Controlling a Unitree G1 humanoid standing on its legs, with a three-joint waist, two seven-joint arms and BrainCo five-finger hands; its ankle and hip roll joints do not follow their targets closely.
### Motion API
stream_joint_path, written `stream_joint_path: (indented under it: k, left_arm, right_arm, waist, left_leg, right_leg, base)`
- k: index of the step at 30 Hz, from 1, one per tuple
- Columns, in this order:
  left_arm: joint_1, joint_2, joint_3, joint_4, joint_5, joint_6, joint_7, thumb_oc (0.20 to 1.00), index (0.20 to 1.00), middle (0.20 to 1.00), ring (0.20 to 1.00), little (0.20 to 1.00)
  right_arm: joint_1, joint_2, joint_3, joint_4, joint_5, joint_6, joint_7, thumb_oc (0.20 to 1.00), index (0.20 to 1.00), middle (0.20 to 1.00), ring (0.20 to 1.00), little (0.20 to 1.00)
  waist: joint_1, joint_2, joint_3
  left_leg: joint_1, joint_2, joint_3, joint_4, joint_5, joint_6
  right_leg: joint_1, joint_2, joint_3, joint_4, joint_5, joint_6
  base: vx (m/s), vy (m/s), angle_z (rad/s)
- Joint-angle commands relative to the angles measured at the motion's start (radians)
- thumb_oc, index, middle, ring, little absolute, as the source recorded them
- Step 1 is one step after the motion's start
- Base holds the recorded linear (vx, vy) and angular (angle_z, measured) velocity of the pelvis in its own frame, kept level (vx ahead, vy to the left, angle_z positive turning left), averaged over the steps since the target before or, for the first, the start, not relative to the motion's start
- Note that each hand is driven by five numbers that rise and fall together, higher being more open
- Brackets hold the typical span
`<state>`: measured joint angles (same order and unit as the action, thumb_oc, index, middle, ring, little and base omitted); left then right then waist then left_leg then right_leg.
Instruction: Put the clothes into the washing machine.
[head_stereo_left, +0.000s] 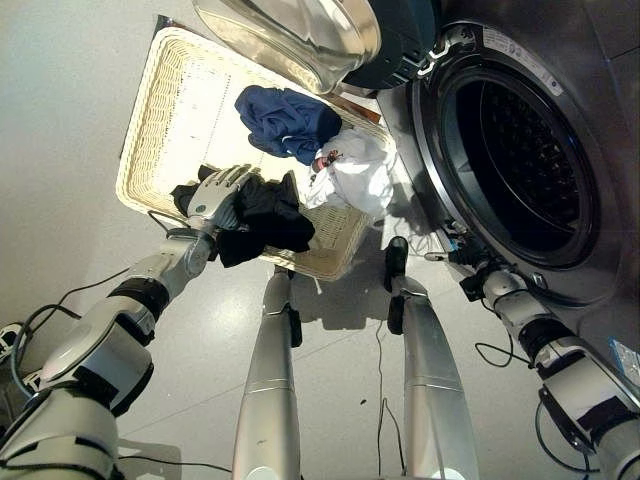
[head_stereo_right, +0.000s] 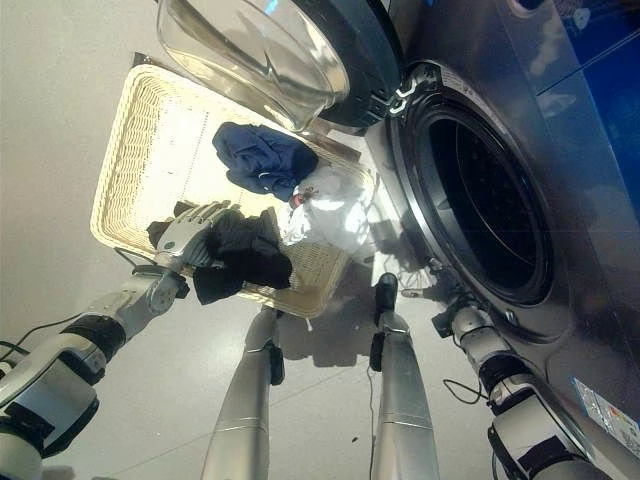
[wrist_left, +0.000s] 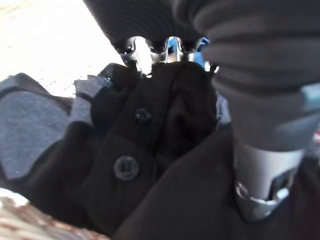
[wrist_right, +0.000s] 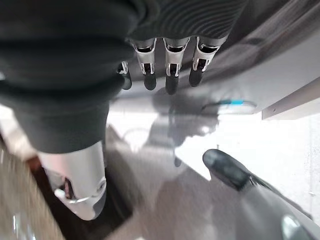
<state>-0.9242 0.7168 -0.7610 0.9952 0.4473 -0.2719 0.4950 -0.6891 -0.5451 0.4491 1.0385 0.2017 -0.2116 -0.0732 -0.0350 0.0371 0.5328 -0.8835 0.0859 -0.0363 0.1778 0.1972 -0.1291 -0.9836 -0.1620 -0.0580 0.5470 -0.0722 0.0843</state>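
A cream wicker basket (head_stereo_left: 160, 130) lies on the floor beside the washing machine. In it are a blue garment (head_stereo_left: 285, 120), a white garment (head_stereo_left: 355, 170) and, at the near rim, a black garment (head_stereo_left: 265, 215) with buttons (wrist_left: 126, 167). My left hand (head_stereo_left: 215, 195) lies on top of the black garment, its fingers spread and pressing into the cloth, its thumb (wrist_left: 265, 170) straight beside it. The machine's dark drum (head_stereo_left: 525, 165) stands open at the right. My right hand (head_stereo_left: 470, 265) hangs below the drum's lower rim, fingers (wrist_right: 170, 65) relaxed and holding nothing.
The machine's round glass door (head_stereo_left: 300, 35) is swung open above the basket's far end, over the blue garment. Grey floor (head_stereo_left: 60, 120) stretches to the left of the basket.
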Motion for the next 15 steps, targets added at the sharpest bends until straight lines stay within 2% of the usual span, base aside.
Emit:
stream_joint_path:
  k: [1,7,12,15]
  left_arm:
    - [0.000,0.020,0.080,-0.005,0.001,-0.022,0.028,1.000,1.000,1.000,1.000,1.000]
    - [0.013,0.022,0.084,-0.019,-0.006,-0.021,-0.029,1.000,1.000,1.000,1.000,1.000]
    - [0.022,0.024,0.072,-0.021,0.022,0.038,-0.088,1.000,1.000,1.000,1.000,1.000]
    - [0.022,0.023,0.069,-0.012,0.030,0.046,-0.104,1.000,1.000,1.000,1.000,1.000]
  right_arm:
    - [0.065,-0.030,0.027,-0.056,-0.052,-0.033,-0.023,1.000,1.000,1.000,1.000,1.000]
    - [0.082,-0.035,0.044,-0.087,-0.083,-0.024,-0.033,1.000,1.000,1.000,1.000,1.000]
    - [0.082,-0.043,0.050,-0.099,-0.087,-0.015,-0.024,1.000,1.000,1.000,1.000,1.000]
    - [0.079,-0.041,0.052,-0.098,-0.089,-0.014,-0.025,1.000,1.000,1.000,1.000,1.000]
  waist:
    - [0.017,-0.023,-0.013]
    - [0.016,-0.017,-0.013]
    - [0.016,-0.014,-0.013]
    - [0.015,-0.015,-0.013]
  left_leg:
    - [0.018,-0.075,0.021,0.121,-0.127,0.047]
    - [0.016,-0.076,0.025,0.120,-0.122,0.046]
    - [0.012,-0.076,0.028,0.122,-0.118,0.046]
    - [0.012,-0.075,0.029,0.122,-0.118,0.047]
  right_leg:
    - [0.077,0.064,-0.027,-0.214,0.156,0.028]
    - [0.076,0.060,-0.030,-0.215,0.156,0.029]
    - [0.071,0.063,-0.029,-0.208,0.156,0.028]
    - [0.070,0.064,-0.028,-0.209,0.156,0.028]
  base:
    - [0.00,0.036,0.00]
    - [0.00,0.000,0.00]
    - [0.00,0.000,0.00]
    - [0.01,0.011,0.00]
